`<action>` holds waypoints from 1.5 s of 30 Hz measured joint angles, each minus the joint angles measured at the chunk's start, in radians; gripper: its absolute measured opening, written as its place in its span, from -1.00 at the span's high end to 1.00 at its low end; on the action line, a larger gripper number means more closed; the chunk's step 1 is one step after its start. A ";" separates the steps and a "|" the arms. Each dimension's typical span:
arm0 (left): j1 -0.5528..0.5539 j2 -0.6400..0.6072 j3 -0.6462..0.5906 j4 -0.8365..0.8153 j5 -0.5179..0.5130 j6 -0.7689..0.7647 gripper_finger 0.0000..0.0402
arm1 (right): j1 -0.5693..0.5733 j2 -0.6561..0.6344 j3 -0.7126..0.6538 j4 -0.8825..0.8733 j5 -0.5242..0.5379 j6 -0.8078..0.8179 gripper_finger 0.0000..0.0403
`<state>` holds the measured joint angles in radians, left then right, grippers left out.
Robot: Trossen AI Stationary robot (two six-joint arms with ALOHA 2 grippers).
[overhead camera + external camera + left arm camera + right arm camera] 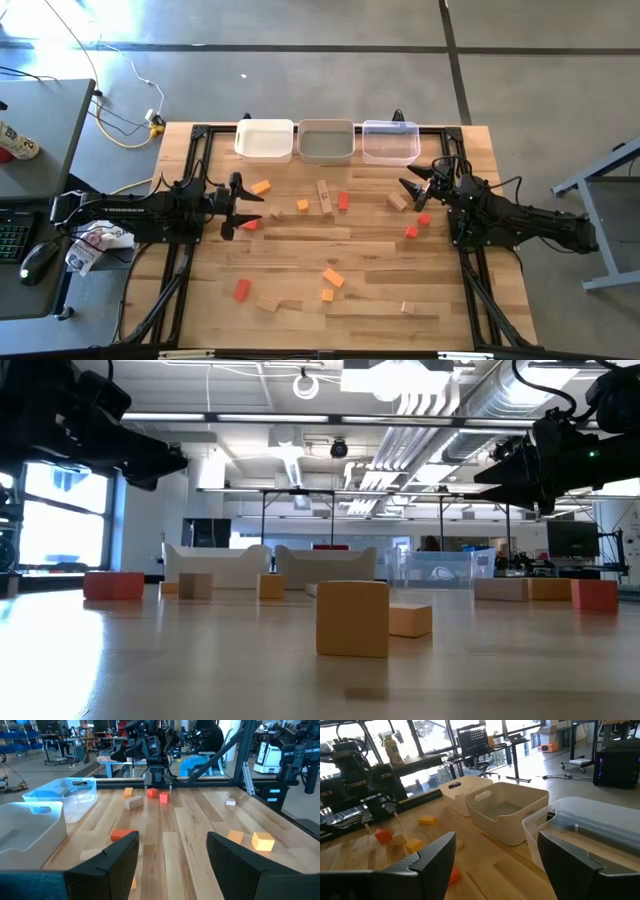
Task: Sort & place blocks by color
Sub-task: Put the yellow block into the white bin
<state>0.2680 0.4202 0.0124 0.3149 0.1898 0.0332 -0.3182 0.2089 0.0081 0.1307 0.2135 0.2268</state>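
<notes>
**A:** What is the largest thing here?

**B:** A wooden table (pixel 300 320) seen from above, with a dark arm lying along each side. Taking the table's centre as the clock's middle, three bins stand in a row at twelve o'clock along the far edge: a cream bin (pixel 265 139) toward eleven, a grey bin (pixel 327 141) dead on twelve, and a clear bin (pixel 390 141) toward one.

**A:** And the arms?

**B:** The left gripper (pixel 243 206) sits at nine o'clock, its fingers spread wide and holding nothing. From its wrist camera the two dark fingers (pixel 112 857) stand well apart with bare table between them. The right gripper (pixel 415 190) sits at about two o'clock, near the clear bin. Its fingers (pixel 427 855) are also spread apart and empty.

**A:** Where are the blocks?

**B:** All are loose on the table; none is in a bin. Near the left gripper lie an orange block (pixel 261 187) at ten o'clock and a red block (pixel 251 224) just beside the fingers. Around the centre are a small orange cube (pixel 302 205), a pale bar (pixel 324 196) and a red block (pixel 343 201). By the right gripper are a pale block (pixel 398 202) and two red ones (pixel 424 218) (pixel 410 232). Toward six o'clock lie two orange blocks (pixel 332 277) (pixel 327 295), a red one (pixel 241 290) at seven, a pale one (pixel 266 304) beside it, and a small pale one (pixel 407 307) at five.
</notes>
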 joint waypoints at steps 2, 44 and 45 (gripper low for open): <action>0.000 0.001 0.000 0.016 -0.007 -0.025 -0.11 | 0.000 0.000 0.000 0.000 0.000 0.000 -0.33; 0.275 0.557 0.522 -0.776 -0.332 -0.232 -0.11 | 0.000 0.000 0.000 0.002 0.022 0.023 -0.33; 0.289 0.576 0.530 -0.780 -0.317 -0.233 -0.11 | 0.000 0.000 0.000 0.002 0.023 0.044 -0.33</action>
<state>0.5571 0.9959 0.5421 -0.4650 -0.1272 -0.1993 -0.3183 0.2089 0.0080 0.1322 0.2362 0.2707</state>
